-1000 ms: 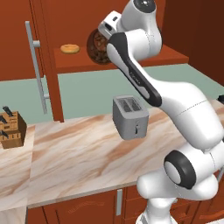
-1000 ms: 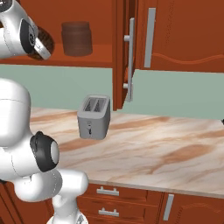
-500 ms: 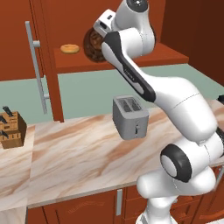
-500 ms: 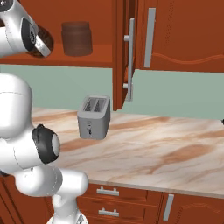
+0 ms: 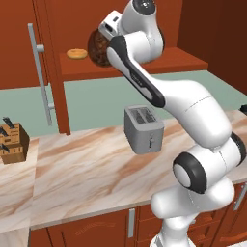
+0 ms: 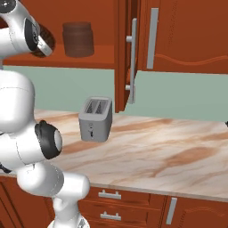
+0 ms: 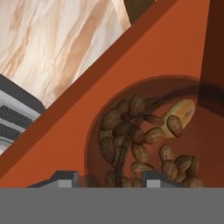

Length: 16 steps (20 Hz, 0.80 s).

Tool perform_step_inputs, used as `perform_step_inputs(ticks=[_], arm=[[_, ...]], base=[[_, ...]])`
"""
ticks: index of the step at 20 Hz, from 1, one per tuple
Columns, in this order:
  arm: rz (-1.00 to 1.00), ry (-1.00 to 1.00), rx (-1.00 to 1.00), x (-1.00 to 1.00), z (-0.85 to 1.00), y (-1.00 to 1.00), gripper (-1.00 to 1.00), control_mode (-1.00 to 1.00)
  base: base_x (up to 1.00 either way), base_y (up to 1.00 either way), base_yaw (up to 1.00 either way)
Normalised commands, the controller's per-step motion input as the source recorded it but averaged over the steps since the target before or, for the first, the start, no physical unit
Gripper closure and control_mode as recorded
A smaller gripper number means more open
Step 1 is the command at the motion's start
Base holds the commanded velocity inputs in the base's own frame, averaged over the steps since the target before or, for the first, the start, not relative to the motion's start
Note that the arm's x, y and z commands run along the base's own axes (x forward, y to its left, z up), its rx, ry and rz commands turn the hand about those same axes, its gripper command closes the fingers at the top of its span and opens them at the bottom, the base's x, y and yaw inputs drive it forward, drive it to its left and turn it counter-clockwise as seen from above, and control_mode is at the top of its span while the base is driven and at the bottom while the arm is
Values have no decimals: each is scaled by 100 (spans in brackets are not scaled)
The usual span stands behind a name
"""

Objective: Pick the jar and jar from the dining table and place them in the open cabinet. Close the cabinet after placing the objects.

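Nut jar [image 5: 99, 48] half behind arm

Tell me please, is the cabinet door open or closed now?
Open. The cabinet door stands edge-on, swung out from the cabinet, and the shelf inside is exposed, with a jar on it.

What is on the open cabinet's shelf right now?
On the cabinet shelf stands a brown jar. The nut jar sits at the gripper, with a small tan item beside it. The arm hides whether the nut jar rests on the shelf.
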Motion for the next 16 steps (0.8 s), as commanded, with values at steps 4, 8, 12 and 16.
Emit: perform_step_inputs(ticks=[4, 8, 12, 16], arm=[[0, -2, 0, 27, 0, 11, -100, -100], [0, -10, 0, 13, 23, 8, -100, -100], [0, -21, 0, 0, 34, 2, -100, -100], [0, -19, 0, -35, -2, 0, -100, -100]], base=[[0, 0, 0], [0, 0, 0], [0, 0, 0], [0, 0, 0]])
